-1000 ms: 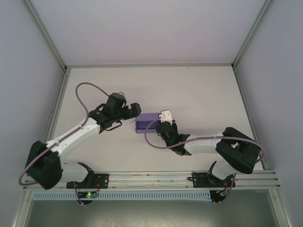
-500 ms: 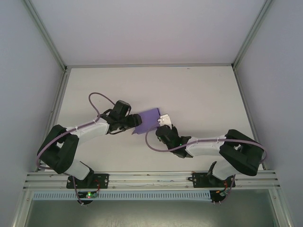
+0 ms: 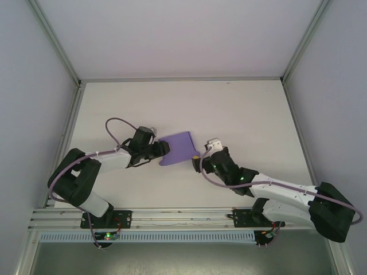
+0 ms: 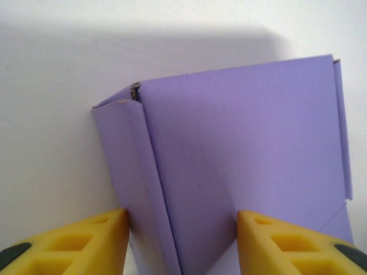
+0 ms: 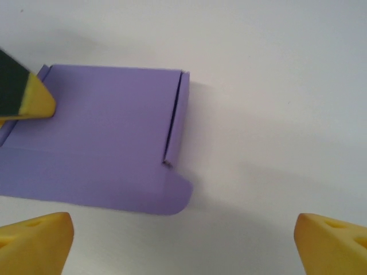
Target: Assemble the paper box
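Note:
The purple paper box (image 3: 179,146) rests partly folded on the white table, its broad face up and tilted. My left gripper (image 3: 162,150) is closing on its left end. In the left wrist view the box (image 4: 241,149) has a creased corner between the yellow fingers (image 4: 92,240) of that gripper (image 4: 182,240). My right gripper (image 3: 200,156) hangs open just right of the box, apart from it. In the right wrist view this gripper (image 5: 183,246) has bare table between its fingertips. The box (image 5: 103,132) lies ahead of it with a rounded flap, and a left fingertip (image 5: 31,100) rests on it.
The white table (image 3: 241,109) has free room on its far half and right side. A metal rail (image 3: 183,215) runs along the near edge by the arm bases. Pale walls with frame posts (image 3: 57,46) close in both sides.
The right gripper opened, let go of the box and drew back to the right. The left gripper moved in and began closing on the box's left end. The box turned its broad face upward.

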